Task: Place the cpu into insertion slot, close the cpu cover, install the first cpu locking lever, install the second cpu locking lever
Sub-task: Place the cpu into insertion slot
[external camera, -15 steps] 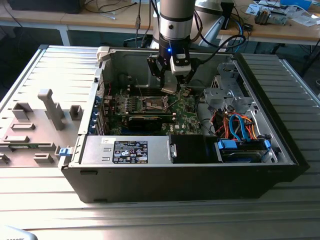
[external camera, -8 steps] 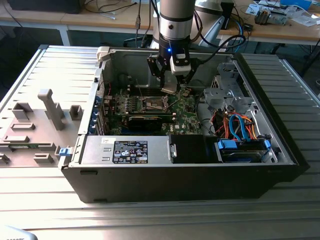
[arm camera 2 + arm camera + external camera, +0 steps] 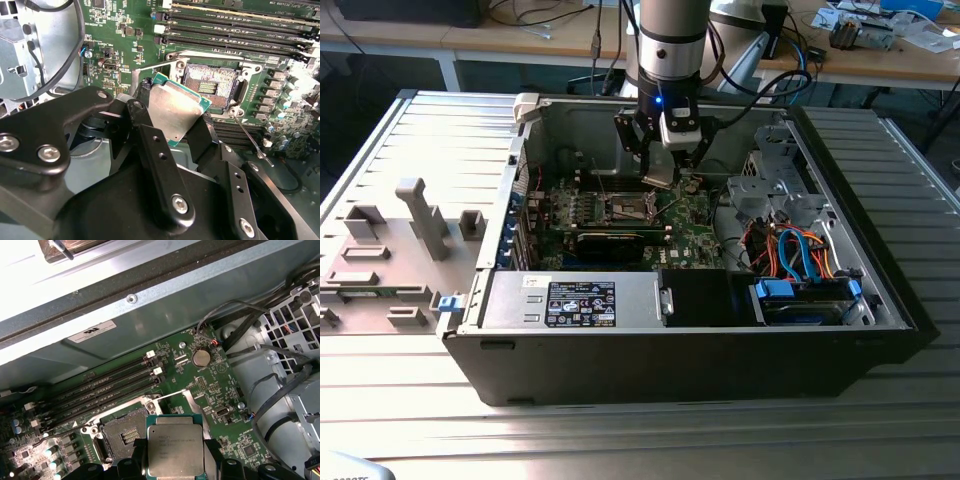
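1. Grey ribbed metal worktop (image 3: 620, 440) is carrying the setup. Wooden benches strewn with cables are standing behind it.
2. Open computer case (image 3: 670, 370) is lying on its side on the worktop, interior facing up. A grey fixture block (image 3: 420, 215) is sitting just beside it at the exterior view's left.
3. Arm (image 3: 670, 40) is reaching down into the case near its far wall.
4. Green motherboard (image 3: 695, 215) is lying flat on the case floor, with long black memory slots (image 3: 100, 385) running along one side of the socket.
5. Gripper (image 3: 665, 172) is pinching the cpu (image 3: 172, 110), its black fingers (image 3: 150, 145) pressing on two opposite edges.
6. The cpu is hanging above the board, silvery face toward the first wrist view. It is just beside the insertion slot (image 3: 212, 82), at the exterior view's right of it and apart from it. In the second wrist view it is hanging tilted above the board.
7. The insertion slot is lying uncovered, its dark contact field showing in both wrist views.
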